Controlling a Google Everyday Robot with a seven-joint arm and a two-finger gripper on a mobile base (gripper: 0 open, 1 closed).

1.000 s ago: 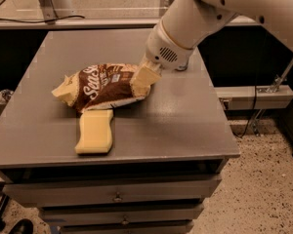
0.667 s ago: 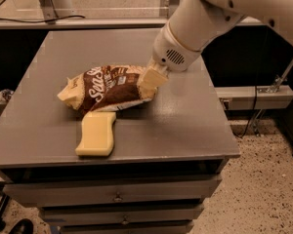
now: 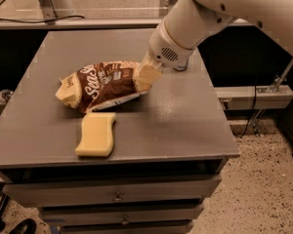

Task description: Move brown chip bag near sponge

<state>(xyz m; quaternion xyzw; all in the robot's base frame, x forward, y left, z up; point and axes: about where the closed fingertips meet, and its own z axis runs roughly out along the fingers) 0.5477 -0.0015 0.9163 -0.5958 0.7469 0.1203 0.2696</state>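
The grey cabinet (image 3: 200, 130) fills most of the camera view. Its flat top serves as the work surface, and stacked drawers sit below the front edge. The floor to the right of it is speckled.

The white robot arm (image 3: 200, 18) enters from the upper right and slopes down and to the left over the rear half of the cabinet top.

The brown chip bag (image 3: 103, 86) lies on the left-centre area of the top. Its long axis runs left to right, and its right end sits higher than its left end. White script lettering faces upward, and the pale yellow left end points toward the left edge of the cabinet.

The sponge (image 3: 95, 134) lies flat near the front edge, directly in front of the bag. Its rear edge is just beside the lower edge of the bag; whether the two are touching cannot be determined.

The gripper (image 3: 147, 76) is at the right end of the bag and is opening to release that end.

A small round knob (image 3: 118, 197) is fitted at the centre of the upper drawer.
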